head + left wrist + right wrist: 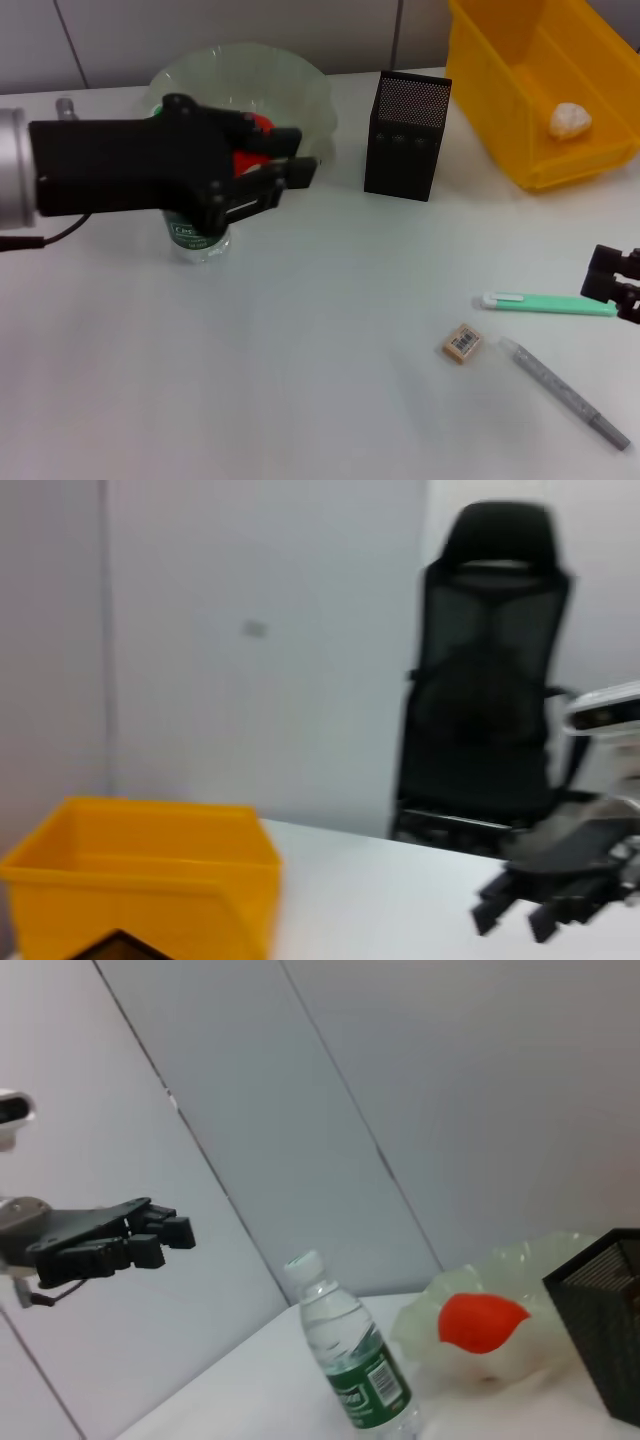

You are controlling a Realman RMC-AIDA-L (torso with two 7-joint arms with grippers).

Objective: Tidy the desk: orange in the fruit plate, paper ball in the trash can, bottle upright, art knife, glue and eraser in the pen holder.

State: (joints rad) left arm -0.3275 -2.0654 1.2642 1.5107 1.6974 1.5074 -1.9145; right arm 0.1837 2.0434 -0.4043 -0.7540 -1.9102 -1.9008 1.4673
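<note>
Bottle (200, 238) upright beneath the left gripper (285, 175), which hovers above it with fingers parted and nothing held; the orange (258, 125) sits in the fruit plate (300, 90) just beyond its tips. Right of it stands the pen holder (407, 135), then the trash can (530, 110) with the paper ball (569, 120) inside. Judged outstanding: eraser (461, 343), glue (565, 392) and art knife (548, 303), the last touching the right gripper (618, 283) at the desk's edge; its fingers are parted. Open desk (300, 380) between allows a clear carry.
</note>
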